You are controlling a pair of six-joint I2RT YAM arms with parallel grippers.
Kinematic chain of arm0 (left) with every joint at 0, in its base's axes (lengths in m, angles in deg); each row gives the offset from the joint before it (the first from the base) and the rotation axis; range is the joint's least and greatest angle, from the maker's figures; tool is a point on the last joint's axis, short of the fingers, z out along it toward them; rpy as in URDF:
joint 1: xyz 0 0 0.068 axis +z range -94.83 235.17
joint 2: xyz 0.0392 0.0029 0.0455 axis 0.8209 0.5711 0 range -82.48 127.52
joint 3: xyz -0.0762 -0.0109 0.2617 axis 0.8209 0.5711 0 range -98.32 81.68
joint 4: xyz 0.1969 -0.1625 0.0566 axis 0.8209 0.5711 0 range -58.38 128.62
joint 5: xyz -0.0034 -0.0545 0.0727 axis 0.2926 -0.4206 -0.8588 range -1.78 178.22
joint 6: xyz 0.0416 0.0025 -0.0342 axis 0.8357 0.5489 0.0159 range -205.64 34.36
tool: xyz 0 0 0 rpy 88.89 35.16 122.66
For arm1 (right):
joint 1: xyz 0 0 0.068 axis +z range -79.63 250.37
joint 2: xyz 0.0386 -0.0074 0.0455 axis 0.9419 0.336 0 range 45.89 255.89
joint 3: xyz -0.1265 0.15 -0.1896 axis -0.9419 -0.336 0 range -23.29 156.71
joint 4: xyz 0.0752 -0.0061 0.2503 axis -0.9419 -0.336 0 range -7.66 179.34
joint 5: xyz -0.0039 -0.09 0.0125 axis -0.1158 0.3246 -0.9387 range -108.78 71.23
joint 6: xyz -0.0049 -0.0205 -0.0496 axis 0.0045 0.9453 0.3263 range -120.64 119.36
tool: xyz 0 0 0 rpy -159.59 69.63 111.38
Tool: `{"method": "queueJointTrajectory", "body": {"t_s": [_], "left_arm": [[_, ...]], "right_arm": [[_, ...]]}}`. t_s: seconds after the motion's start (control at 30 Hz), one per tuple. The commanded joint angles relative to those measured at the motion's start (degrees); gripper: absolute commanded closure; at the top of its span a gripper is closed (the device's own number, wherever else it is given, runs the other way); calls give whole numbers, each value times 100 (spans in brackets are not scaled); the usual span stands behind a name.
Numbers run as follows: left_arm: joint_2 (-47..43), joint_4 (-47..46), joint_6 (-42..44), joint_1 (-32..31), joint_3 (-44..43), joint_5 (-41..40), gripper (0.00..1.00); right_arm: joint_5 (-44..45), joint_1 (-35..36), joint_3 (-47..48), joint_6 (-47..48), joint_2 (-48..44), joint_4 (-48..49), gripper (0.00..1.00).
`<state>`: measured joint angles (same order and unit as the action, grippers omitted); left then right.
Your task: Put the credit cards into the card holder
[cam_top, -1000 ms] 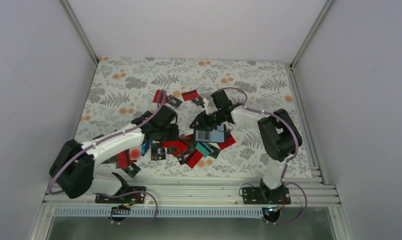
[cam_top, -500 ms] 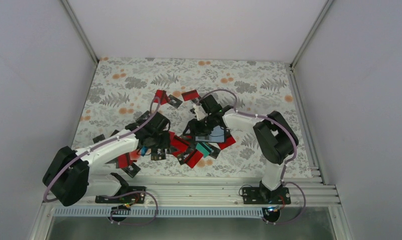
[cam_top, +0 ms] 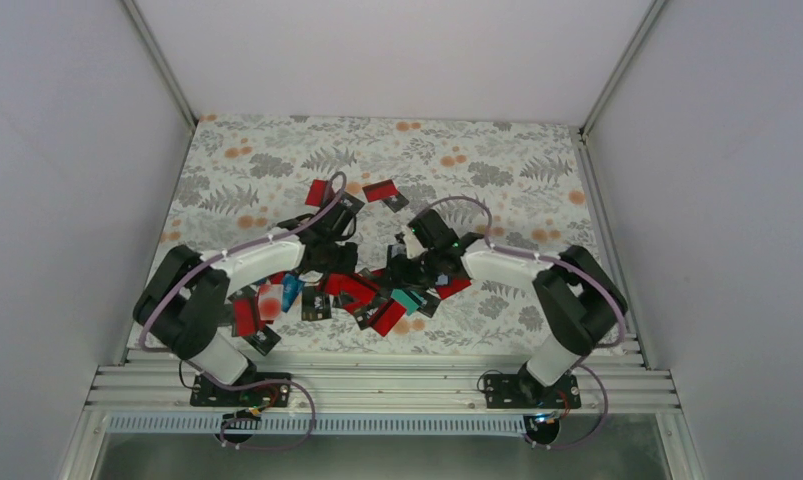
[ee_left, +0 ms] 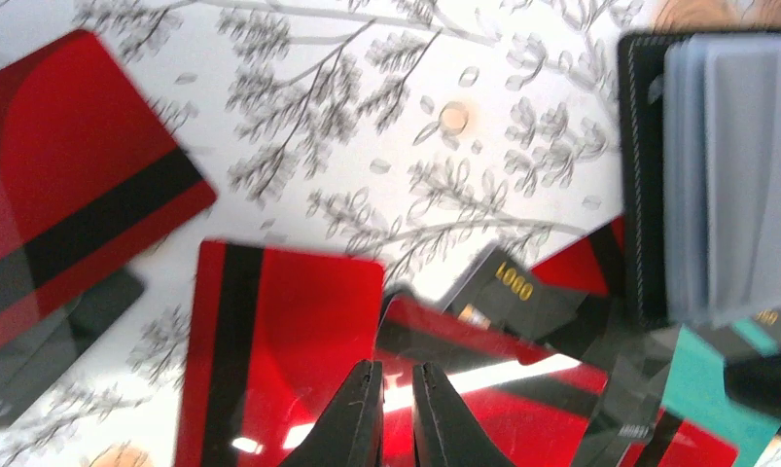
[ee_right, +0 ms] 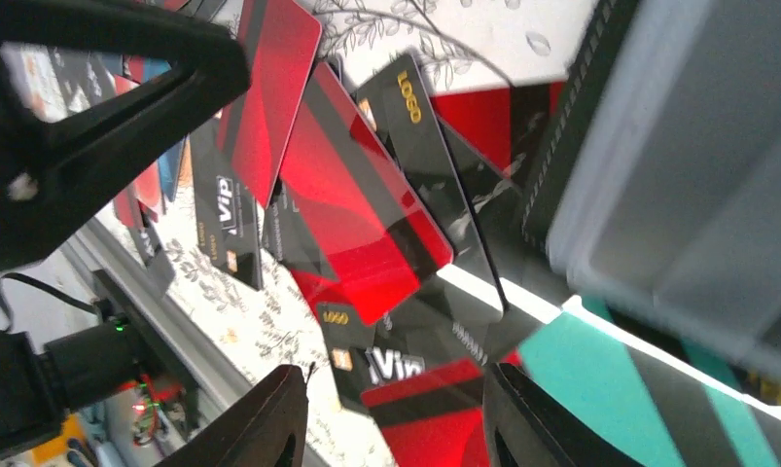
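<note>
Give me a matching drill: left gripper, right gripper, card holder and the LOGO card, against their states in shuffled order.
1 left gripper
2 right gripper
3 card holder
4 LOGO card

a black, gold lettering
b jaws wide apart
c open, clear sleeves showing
d jaws almost together

Pairs: 1-d, 2-b, 3-c, 4-a

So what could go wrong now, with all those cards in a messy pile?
The red cards lie flat and overlap each other. The left gripper, its jaws nearly shut, might slip off the shiny surface or drag two cards at once. The right gripper hangs open very close by, with the left one filling a corner of its view, so the two could bump. A knock might also push the card holder out of place.
</note>
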<state>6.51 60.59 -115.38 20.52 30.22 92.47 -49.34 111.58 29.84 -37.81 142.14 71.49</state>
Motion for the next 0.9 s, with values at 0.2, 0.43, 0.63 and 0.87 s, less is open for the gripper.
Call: {"method": "queueJointTrajectory", "body": {"t_s": [0.2, 0.43, 0.63, 0.87], "left_arm": [[903, -393, 631, 73, -450, 664, 94], [1181, -498, 741, 79, -347, 767, 96], [1074, -436, 798, 82, -434, 769, 96], [1004, -165, 923, 81, -820, 649, 96]], "right_arm": [[247, 502, -1210, -2497, -1085, 1477, 52], [484, 692, -1685, -3568, -1124, 2206, 52], [561, 750, -1688, -3853, -967, 2417, 54], [730, 764, -1682, -3888, -981, 2340, 54]]}}
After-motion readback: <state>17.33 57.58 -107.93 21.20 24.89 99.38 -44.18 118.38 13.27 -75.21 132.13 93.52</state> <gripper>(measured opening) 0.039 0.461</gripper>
